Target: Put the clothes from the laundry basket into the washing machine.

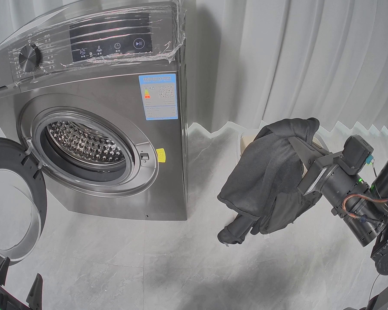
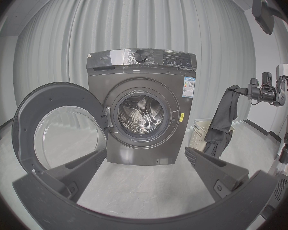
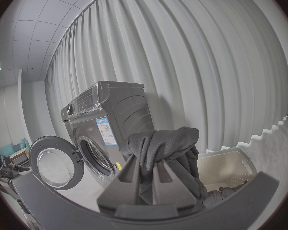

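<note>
My right gripper point(image 3: 147, 173) is shut on a black mesh garment point(image 1: 267, 173), which hangs well above the floor to the right of the washing machine point(image 1: 116, 87). The garment drapes over the fingers and trails down in front of the beige laundry basket point(image 3: 227, 166). Another dark piece of clothing point(image 3: 227, 192) lies inside the basket. The machine's round door point(image 1: 13, 194) is swung open to the left, baring the steel drum point(image 1: 84, 145). My left gripper point(image 1: 21, 276) is low at the front left, open and holding nothing, facing the drum point(image 2: 140, 112).
White curtains point(image 1: 289, 44) hang behind the machine and the basket. Bare grey tiled floor point(image 1: 159, 259) stretches between the machine's front and the basket. The open door point(image 2: 60, 128) stands out into the space on the left.
</note>
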